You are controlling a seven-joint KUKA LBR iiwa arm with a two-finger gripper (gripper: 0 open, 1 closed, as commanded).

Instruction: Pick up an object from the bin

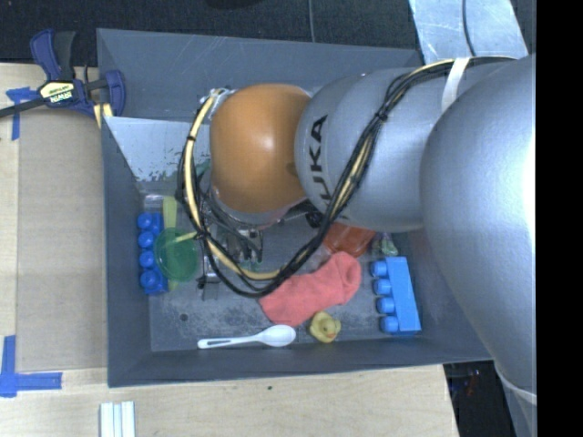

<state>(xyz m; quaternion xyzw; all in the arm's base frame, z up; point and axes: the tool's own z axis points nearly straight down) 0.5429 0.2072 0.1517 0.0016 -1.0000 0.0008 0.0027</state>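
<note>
Camera view: the gripper (221, 260) hangs low in the left of the bin (123, 335), just beside a green translucent cup (176, 255) against a blue knobbed block (148, 253). Open or closed, I cannot tell. The cup looks light, stiff and slippery; best pinched at the rim.

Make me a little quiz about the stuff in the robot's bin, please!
1. True or false: the white spoon lies along the wall of the bin that is lowest in the camera view.
2. What sits right at the lower edge of the pink cloth?
A) a small yellow thing
B) a black ball
C) a red cup
3. Fill the gap: there are ___ blue knobbly blocks in the bin.

Key
1. True.
2. A.
3. Two: one by the left wall, one on the right beside the cloth.
</note>
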